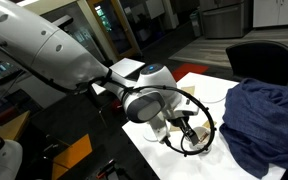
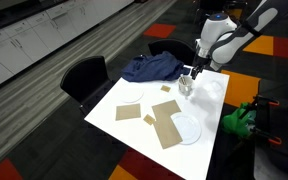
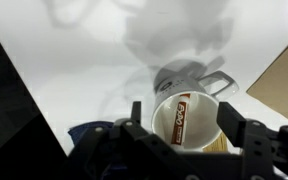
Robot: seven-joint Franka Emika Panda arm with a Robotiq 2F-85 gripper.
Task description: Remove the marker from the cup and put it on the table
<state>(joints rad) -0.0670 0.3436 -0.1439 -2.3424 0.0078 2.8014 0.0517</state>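
In the wrist view I look straight down into the white cup (image 3: 196, 140), whose handle points to the upper right. The reddish marker (image 3: 179, 117) leans inside it, dark end down. My gripper (image 3: 184, 118) is open, with one finger on each side of the cup's rim, and holds nothing. In an exterior view the gripper (image 2: 188, 76) hangs just over the cup (image 2: 185, 87) near the far edge of the white table (image 2: 210, 100). In an exterior view the gripper (image 1: 184, 127) and its cable loop partly hide the cup.
A heap of blue cloth (image 2: 149, 68) lies by the cup and also shows in an exterior view (image 1: 264, 115). Two white plates (image 2: 187, 128) (image 2: 132, 97) and flat tan squares (image 2: 166, 126) lie on the table. Black chairs (image 2: 84, 75) stand alongside.
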